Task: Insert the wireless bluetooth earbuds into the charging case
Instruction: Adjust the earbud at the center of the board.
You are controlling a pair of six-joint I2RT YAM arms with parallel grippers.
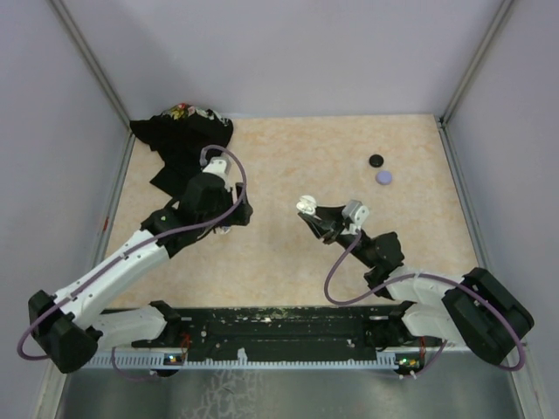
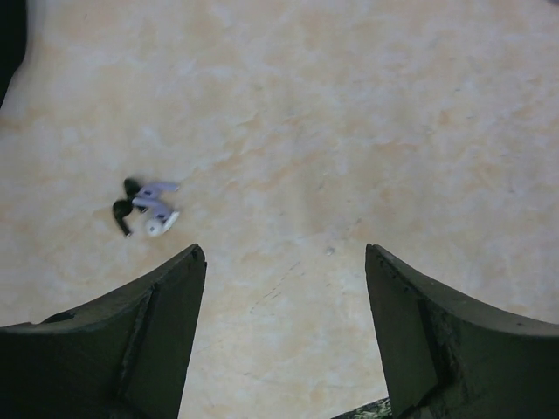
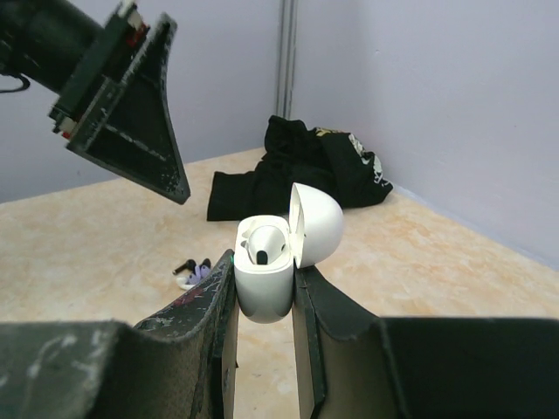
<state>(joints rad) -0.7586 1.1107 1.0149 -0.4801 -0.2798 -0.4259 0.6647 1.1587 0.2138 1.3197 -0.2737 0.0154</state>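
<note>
My right pincer (image 3: 265,272) is clamped on the white charging case (image 3: 301,229), lid flipped up, 1 white bud (image 3: 262,244) seated inside; my left pincer (image 2: 284,262) gapes wide, holding nothing; the loose earbuds (image 2: 147,208) lie clustered on the surface (image 2: 367,131), ahead and left of it.

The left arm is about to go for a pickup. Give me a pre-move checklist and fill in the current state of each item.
1. Left end effector open and empty: ok.
2. Earbuds centred under it: not ok. They lie bunched together off to one side, outside the jaws.
3. Charging case gripped by right end effector: ok.
4. Case lid open: ok.
5. Free slot inside the case: cannot tell.
</note>
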